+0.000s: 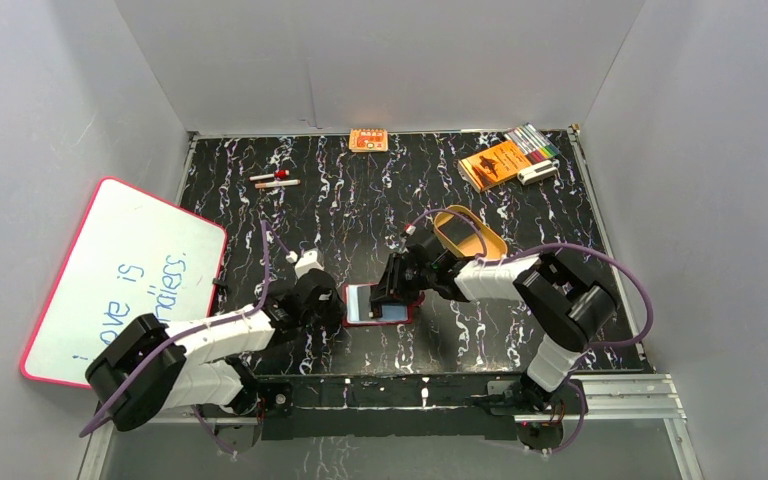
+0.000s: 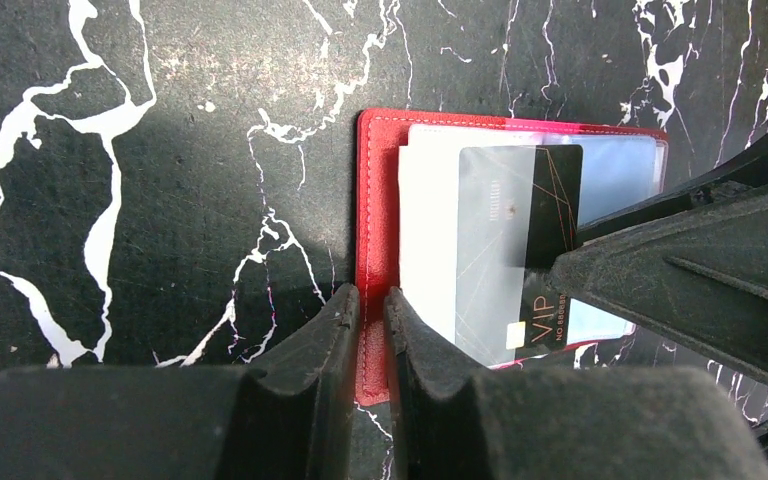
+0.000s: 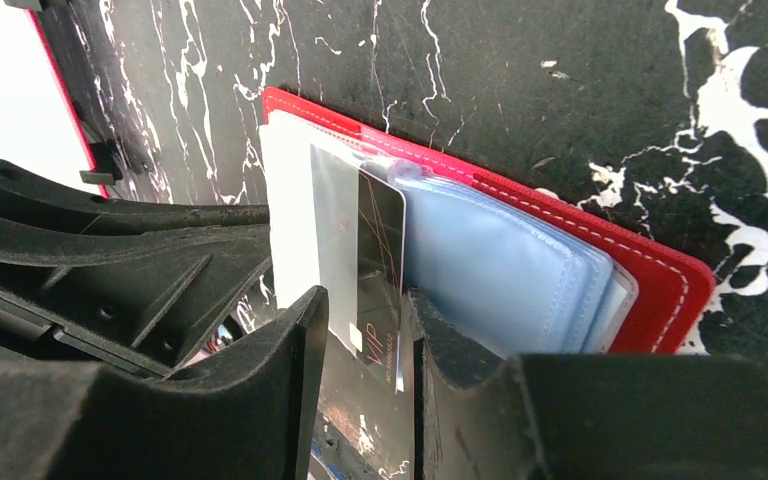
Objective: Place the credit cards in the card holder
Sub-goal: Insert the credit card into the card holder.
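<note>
We see a red, leather-grained card holder (image 2: 375, 200) lying open on the black, white-veined marble table (image 1: 360, 200) near its front edge, with glossy bluish sleeves fanned out. A thin dark credit card (image 2: 505, 220) sits half inside a sleeve. The left gripper (image 2: 372, 295) pinches the holder's stitched cover edge. The right gripper (image 3: 360, 300) straddles the card with its jaws slightly apart. A tan oval tray (image 1: 470, 232) lies a short way behind.

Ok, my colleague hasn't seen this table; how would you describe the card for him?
At the near middle of the black marbled table, a red card holder lies open. Partly under its clear sleeve is the credit card: the only dark thing among pale sleeves, with fine angled lines and "VIP".
</note>
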Action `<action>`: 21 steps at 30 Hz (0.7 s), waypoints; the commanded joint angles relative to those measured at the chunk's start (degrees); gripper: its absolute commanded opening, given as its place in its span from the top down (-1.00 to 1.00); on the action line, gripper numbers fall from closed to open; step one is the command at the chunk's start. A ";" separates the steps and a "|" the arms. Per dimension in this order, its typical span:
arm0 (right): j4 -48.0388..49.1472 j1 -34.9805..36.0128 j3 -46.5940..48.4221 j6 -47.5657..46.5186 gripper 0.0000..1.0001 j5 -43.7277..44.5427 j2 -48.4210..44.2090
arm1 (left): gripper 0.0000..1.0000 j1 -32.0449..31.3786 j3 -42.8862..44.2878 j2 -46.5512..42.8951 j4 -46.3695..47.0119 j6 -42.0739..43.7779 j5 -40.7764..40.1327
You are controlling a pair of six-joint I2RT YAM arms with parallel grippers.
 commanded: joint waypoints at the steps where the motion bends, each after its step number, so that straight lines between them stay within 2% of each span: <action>1: -1.37 0.99 1.95 -1.50 0.18 0.98 1.51 | 0.75 0.21 -0.39 1.21 -1.16 1.02 -0.32; 13: -2.24 3.40 5.98 -1.61 0.18 1.09 4.93 | 0.84 0.16 -1.36 1.00 -0.01 1.08 0.79; 21: -7.15 3.90 7.14 -2.74 0.07 4.44 1.92 | 0.76 0.20 -0.57 -2.30 -3.49 1.05 -1.49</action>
